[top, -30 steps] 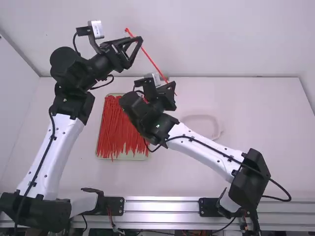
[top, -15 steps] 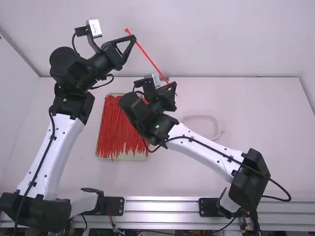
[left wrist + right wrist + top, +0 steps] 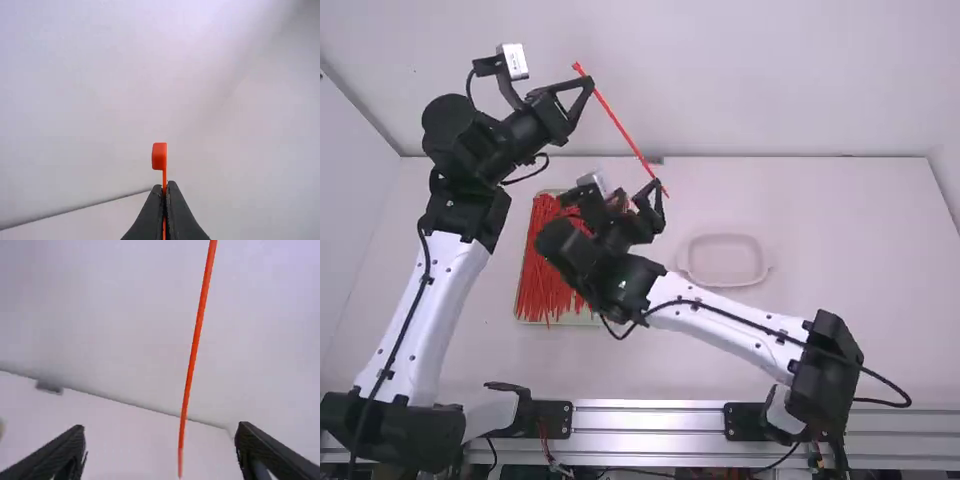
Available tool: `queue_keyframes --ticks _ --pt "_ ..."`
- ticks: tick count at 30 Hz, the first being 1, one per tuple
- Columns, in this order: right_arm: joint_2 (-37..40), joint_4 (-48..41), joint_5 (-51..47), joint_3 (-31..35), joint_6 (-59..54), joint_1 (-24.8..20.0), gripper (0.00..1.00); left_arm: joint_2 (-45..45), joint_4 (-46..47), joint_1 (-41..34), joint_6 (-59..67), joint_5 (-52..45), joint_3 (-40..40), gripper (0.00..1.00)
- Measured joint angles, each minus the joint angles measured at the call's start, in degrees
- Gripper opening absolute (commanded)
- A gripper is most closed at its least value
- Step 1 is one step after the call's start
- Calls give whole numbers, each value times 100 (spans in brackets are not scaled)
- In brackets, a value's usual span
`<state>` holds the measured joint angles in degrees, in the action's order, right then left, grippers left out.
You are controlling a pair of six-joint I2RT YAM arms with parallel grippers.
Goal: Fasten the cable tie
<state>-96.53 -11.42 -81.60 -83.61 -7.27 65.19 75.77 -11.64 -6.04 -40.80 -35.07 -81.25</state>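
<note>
Cable tie [image 3: 620, 125] pinched near its head by left gripper [image 3: 586, 86]; right gripper [image 3: 653, 195] spread wide around its tail

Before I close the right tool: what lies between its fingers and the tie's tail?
Nothing: in the right wrist view the tail of the cable tie hangs free inside the open right tool, with a bare gap on either side to each finger.

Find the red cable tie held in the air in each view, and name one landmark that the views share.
High view: the tie slants from the left tool down to the right tool.
Left wrist view: its head pokes out of the left tool's shut fingers.
Right wrist view: its strip ends between the right tool's open fingers.
Shared landmark: the wall-table edge.
</note>
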Motion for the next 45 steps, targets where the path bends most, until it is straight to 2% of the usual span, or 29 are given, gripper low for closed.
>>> queue_keyframes --ticks 3,6,12,14,16,17,19,21,27,28,31,35,41,44,45 --pt "39 -39 114 0 -81 448 92 0 208 175 184 -20 0 2" --pt "291 -299 415 0 -111 654 95 0 240 280 426 -186 0 2" --pt "1438 -894 1751 -2 -92 391 98 0 243 343 1080 -809 0 2" --pt "1818 -1049 2339 -4 -83 184 99 0 243 345 1309 -1088 0 2" --pt "2420 -1320 3635 -44 -85 -372 99 0 243 348 1641 -1545 0 2" --pt "2472 -1338 3766 -48 -85 -435 99 0 243 348 1679 -1620 0 2" --pt "2857 -1506 5254 -96 -179 -1161 99 0 243 348 1978 -2118 0 2" --pt "2992 -1593 6343 -103 -278 -1690 99 0 243 348 2151 -2479 -2 2" --pt "2769 -1572 9442 -103 -435 -3053 100 2 166 345 2420 -3434 0 2" --pt "2732 -1552 9630 -103 -448 -3121 100 2 146 348 2417 -3475 0 2" --pt "2409 -1386 11101 -103 -612 -3622 96 2 -162 345 2382 -3908 0 2" --pt "2039 -1196 12570 -103 -848 -4015 91 2 -584 345 2144 -4299 0 2" --pt "1665 -933 14052 -103 -1032 -4275 84 4 -706 348 1912 -4492 -2 2" --pt "1556 -881 14471 -103 -1088 -4223 74 2 -704 348 1847 -4516 0 2" --pt "1545 -879 14524 -103 -1097 -4197 68 4 -695 348 1825 -4513 0 2"
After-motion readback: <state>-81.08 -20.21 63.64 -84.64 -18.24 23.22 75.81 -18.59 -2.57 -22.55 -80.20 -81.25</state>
